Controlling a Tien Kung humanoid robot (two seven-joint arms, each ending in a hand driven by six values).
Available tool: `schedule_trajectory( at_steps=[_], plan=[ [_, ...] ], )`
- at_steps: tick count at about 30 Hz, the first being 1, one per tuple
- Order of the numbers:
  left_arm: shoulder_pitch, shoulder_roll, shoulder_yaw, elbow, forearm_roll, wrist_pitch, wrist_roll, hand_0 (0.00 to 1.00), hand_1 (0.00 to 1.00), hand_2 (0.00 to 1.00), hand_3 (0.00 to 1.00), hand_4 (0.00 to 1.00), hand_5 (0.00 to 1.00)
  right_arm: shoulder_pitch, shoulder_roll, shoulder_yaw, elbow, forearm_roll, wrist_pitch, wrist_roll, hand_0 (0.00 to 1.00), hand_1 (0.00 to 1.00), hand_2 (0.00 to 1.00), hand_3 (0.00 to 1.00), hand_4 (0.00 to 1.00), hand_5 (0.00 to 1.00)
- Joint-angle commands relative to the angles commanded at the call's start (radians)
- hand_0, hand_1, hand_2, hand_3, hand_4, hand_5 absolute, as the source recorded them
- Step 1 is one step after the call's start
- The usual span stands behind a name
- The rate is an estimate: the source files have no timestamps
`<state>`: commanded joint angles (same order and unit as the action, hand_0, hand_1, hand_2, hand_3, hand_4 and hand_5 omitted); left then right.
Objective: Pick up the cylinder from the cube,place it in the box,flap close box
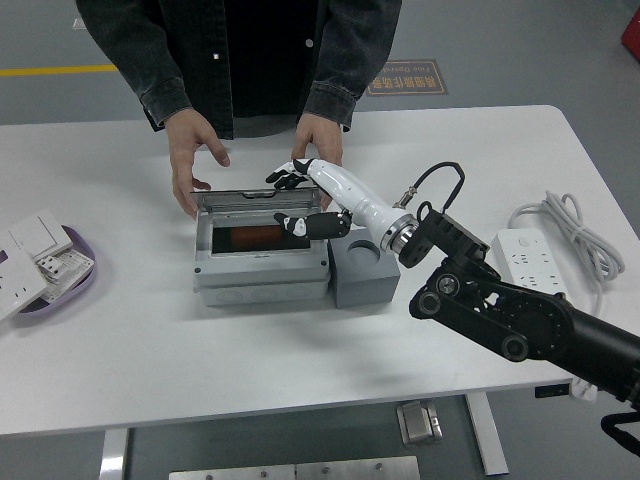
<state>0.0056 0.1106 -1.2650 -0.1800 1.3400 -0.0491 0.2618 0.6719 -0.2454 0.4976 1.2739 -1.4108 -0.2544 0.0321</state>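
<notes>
A grey box (262,270) stands mid-table with its clear lid (262,197) tipped partway down. A red-brown cylinder (250,238) lies inside. My right hand (298,200) has spread fingers on the lid's right end and holds nothing. The grey cube (358,270) with an empty round hollow stands against the box's right side, under my right forearm. A person at the far side rests one hand (188,160) by the box's back left corner and the other hand (322,140) behind its back right.
A purple tray (62,291) with white switch plates sits at the left edge. A white power strip (536,265) with a coiled cable lies at the right.
</notes>
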Motion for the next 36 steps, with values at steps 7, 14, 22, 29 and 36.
schedule_trajectory(
  at_steps=[7,14,22,29,36],
  plan=[
    [0.003,-0.001,0.007,0.000,0.007,-0.001,0.004,0.599,0.581,0.557,0.599,0.661,0.266,-0.060,0.006,0.020,0.013,0.083,0.020,0.041,0.775,0.682,0.675,0.712,0.688,0.166],
    [0.006,-0.001,0.005,0.000,0.011,0.001,0.006,0.599,0.580,0.557,0.599,0.665,0.269,-0.124,0.001,0.148,0.053,0.014,0.008,0.047,0.776,0.695,0.695,0.735,0.643,0.204],
    [0.013,-0.007,0.019,0.000,-0.016,0.006,0.003,0.599,0.581,0.557,0.599,0.666,0.270,-0.308,0.008,0.406,0.163,-0.077,-0.033,0.128,0.778,0.692,0.693,0.729,0.639,0.204],
    [0.036,-0.010,0.054,0.000,-0.071,0.019,-0.001,0.599,0.580,0.557,0.599,0.666,0.270,-0.498,0.057,0.661,0.185,0.081,0.004,0.268,0.770,0.684,0.683,0.713,0.632,0.207],
    [0.051,-0.006,0.078,0.000,-0.101,0.026,-0.001,0.599,0.580,0.557,0.599,0.666,0.271,-0.623,0.103,0.888,0.149,0.256,0.083,0.372,0.750,0.661,0.663,0.691,0.642,0.202]
  ],
)
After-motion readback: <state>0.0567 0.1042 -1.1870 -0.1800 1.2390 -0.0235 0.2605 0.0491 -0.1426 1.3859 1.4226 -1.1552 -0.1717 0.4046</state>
